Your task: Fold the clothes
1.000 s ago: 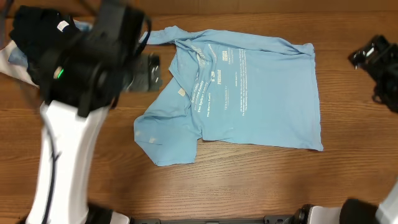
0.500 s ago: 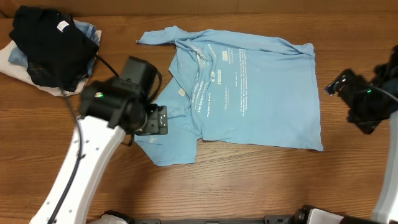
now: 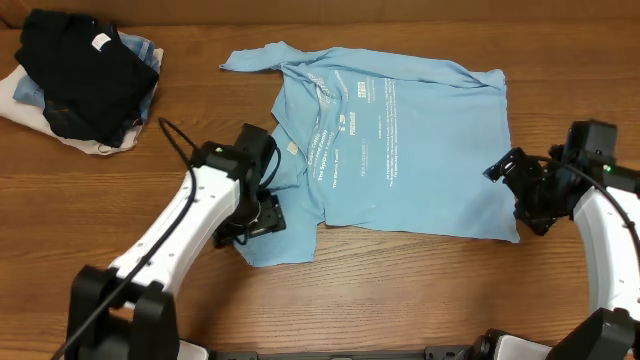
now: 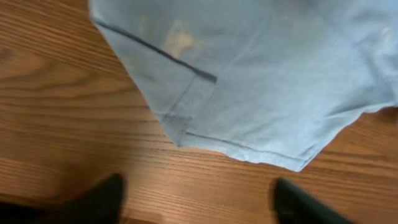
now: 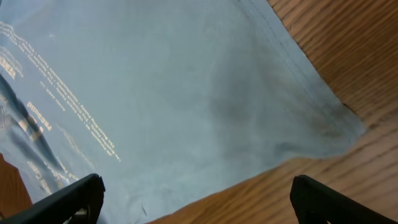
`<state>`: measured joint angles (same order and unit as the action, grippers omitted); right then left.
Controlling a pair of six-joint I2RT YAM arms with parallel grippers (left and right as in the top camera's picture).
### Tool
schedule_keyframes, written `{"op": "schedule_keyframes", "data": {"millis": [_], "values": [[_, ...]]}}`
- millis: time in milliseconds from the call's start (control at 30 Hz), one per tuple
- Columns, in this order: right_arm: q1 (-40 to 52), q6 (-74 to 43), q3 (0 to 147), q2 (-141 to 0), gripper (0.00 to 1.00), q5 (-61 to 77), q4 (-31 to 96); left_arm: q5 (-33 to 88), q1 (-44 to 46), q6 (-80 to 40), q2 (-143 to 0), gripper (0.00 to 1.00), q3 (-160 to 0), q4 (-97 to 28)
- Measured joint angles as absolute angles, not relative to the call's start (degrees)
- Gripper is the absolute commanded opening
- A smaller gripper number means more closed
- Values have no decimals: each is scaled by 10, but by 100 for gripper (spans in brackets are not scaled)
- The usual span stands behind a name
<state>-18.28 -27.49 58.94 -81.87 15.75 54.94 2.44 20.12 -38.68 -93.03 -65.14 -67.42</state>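
Note:
The clothes are one light sky-blue shirt point(image 3: 400, 140), spread flat mid-table with its white lettering up. One sleeve points to the far left, the other lies at the near left. My left gripper point(image 3: 262, 214) hovers low at the near-left sleeve. In the left wrist view the sleeve hem point(image 4: 205, 112) lies just ahead of the left gripper point(image 4: 199, 202), which is open with only bare wood between its fingers. My right gripper point(image 3: 512, 195) is at the shirt's right edge near its near-right corner. In the right wrist view the right gripper point(image 5: 199, 202) stands wide open over the hem point(image 5: 292, 99).
A black garment with a white tag point(image 3: 85, 75) lies heaped on denim and white fabrics point(image 3: 25, 100) at the far left corner. Bare wooden tabletop point(image 3: 400, 290) runs along the near side of the shirt.
The left arm swung from beside the far-left pile down to the shirt's near-left sleeve, its jaws narrowing a little. The right arm came in from the right edge to the shirt's right hem.

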Motion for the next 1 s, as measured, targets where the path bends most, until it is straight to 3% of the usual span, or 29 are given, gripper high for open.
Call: {"op": "schedule_keyframes", "data": {"millis": [67, 133, 233, 633, 1000], "values": [[-183, -289, 575, -819, 100, 160, 530, 37, 201, -395, -944, 76, -651, -667], [-183, -298, 566, -820, 100, 161, 515, 47, 201, -411, -963, 68, -651, -650], [-183, -313, 561, -830, 100, 160, 506, 57, 201, -437, -992, 66, -651, -626], [-183, -328, 558, -896, 100, 156, 495, 57, 196, -466, -1079, 68, -651, -596], [-183, -328, 558, -896, 100, 156, 486, 42, 159, -462, -1081, 63, -650, -593]]}}
